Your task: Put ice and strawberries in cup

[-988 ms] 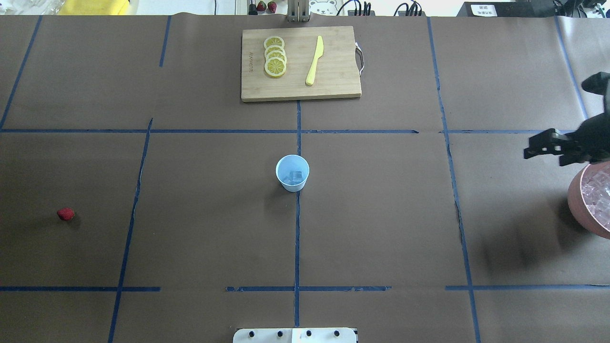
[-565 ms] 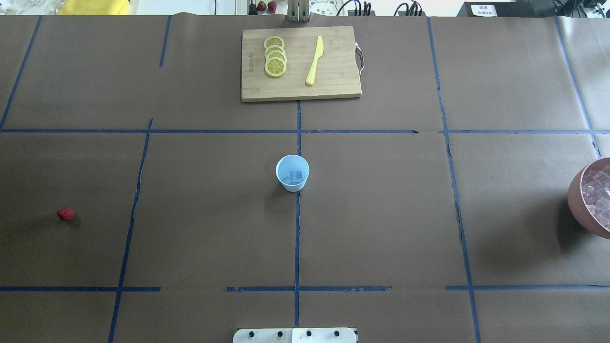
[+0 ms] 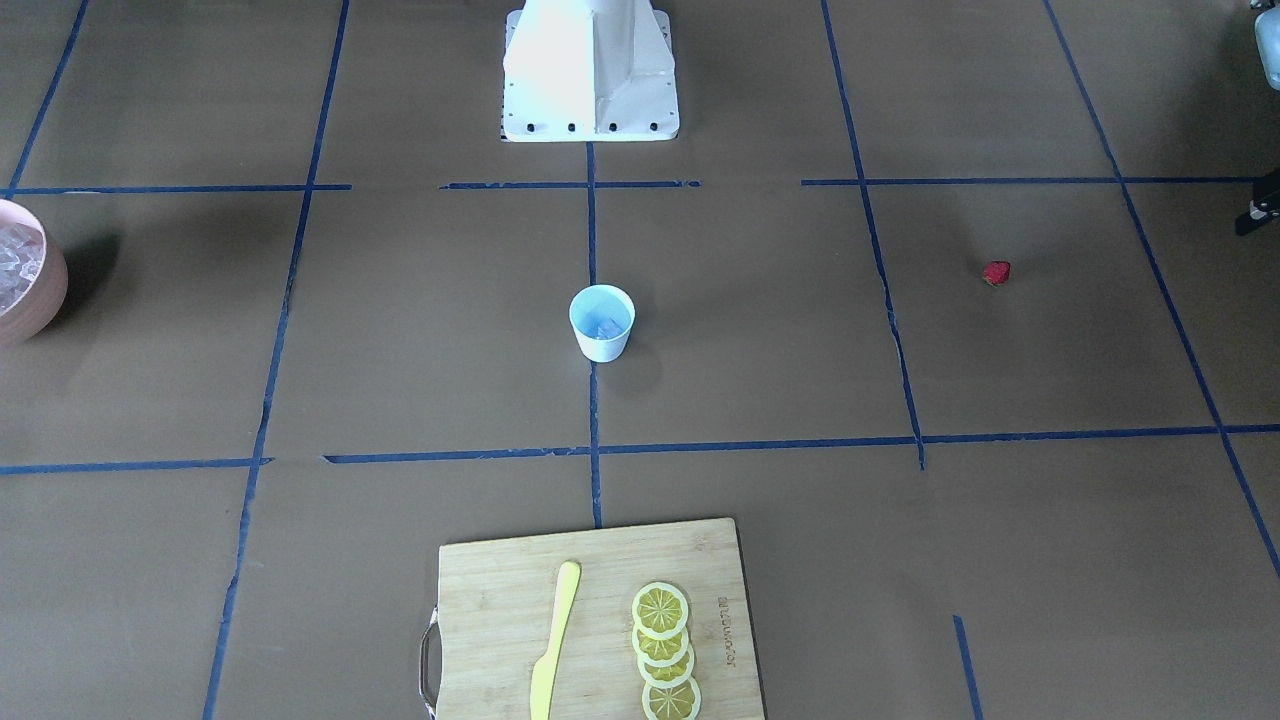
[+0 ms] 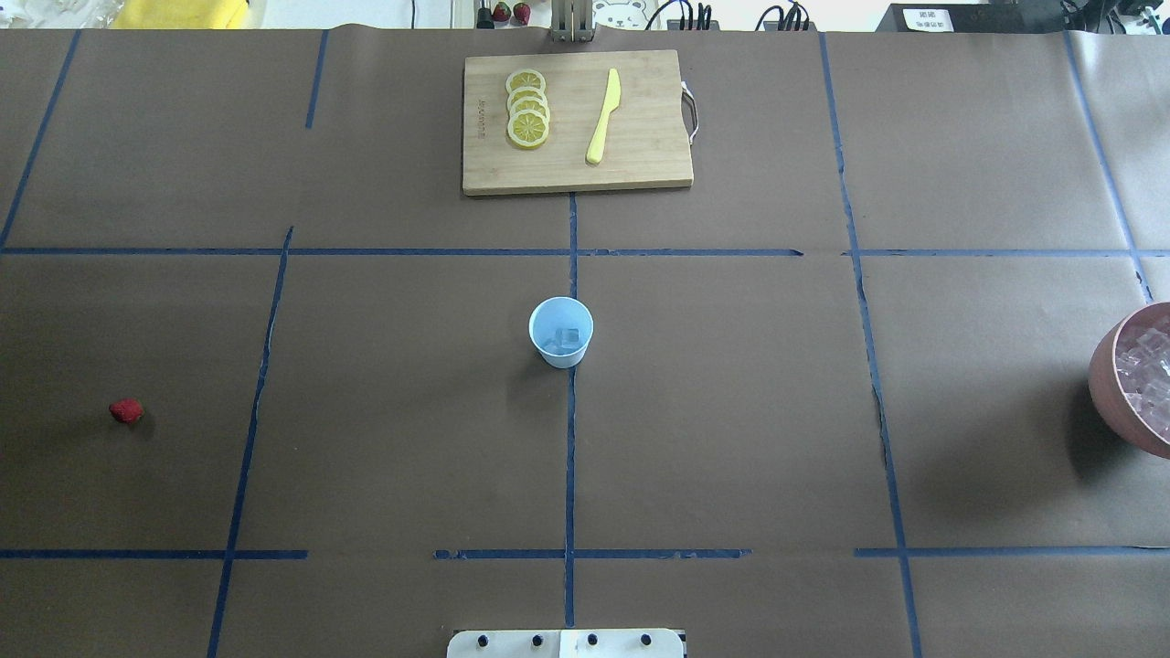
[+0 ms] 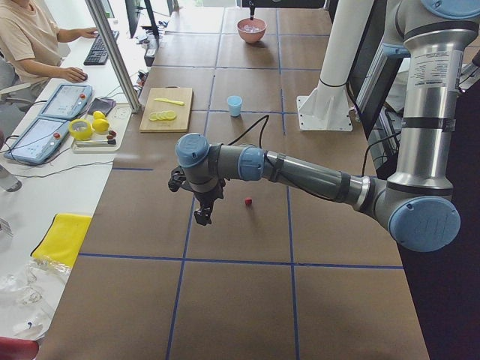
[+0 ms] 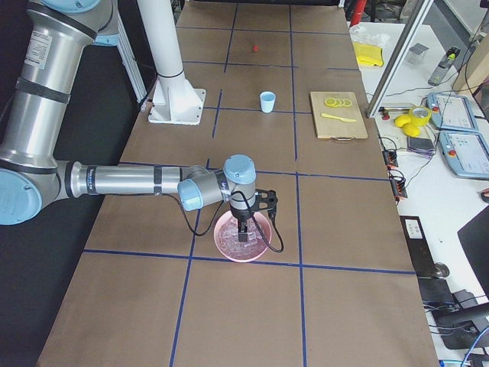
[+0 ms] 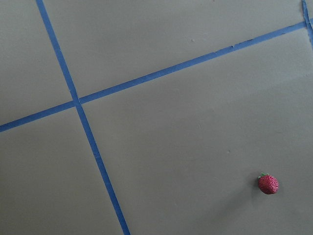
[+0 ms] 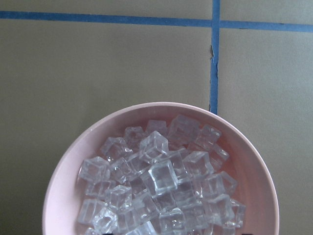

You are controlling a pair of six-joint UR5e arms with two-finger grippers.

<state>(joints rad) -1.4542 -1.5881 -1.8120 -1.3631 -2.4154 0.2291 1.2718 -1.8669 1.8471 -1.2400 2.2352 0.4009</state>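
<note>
The white cup [image 4: 560, 332] with a pale blue inside stands at the table's middle and holds a few ice cubes [image 4: 567, 338]; it also shows in the front view [image 3: 601, 322]. More ice [image 8: 161, 181] fills the pink bowl [image 8: 63, 176]. The strawberry [image 4: 126, 410] lies alone on the table's left part, and also shows in the left wrist view [image 7: 268, 184]. My left gripper [image 5: 202, 216] hangs above the table a little beside the strawberry [image 5: 247, 201]. My right gripper [image 6: 243, 229] points down over the bowl [image 6: 260, 246]. Both are open.
A wooden cutting board [image 4: 576, 122] with lemon slices [image 4: 527, 110] and a yellow knife [image 4: 603, 117] lies at the far middle. The pink bowl [image 4: 1106, 384] sits at the table's right edge. Blue tape lines cross the brown cover. An operator sits beyond the far side.
My right gripper, a second ago at the overhead view's right edge beside the bowl, has moved out of that view. Cup, strawberry and bowl have not moved.
</note>
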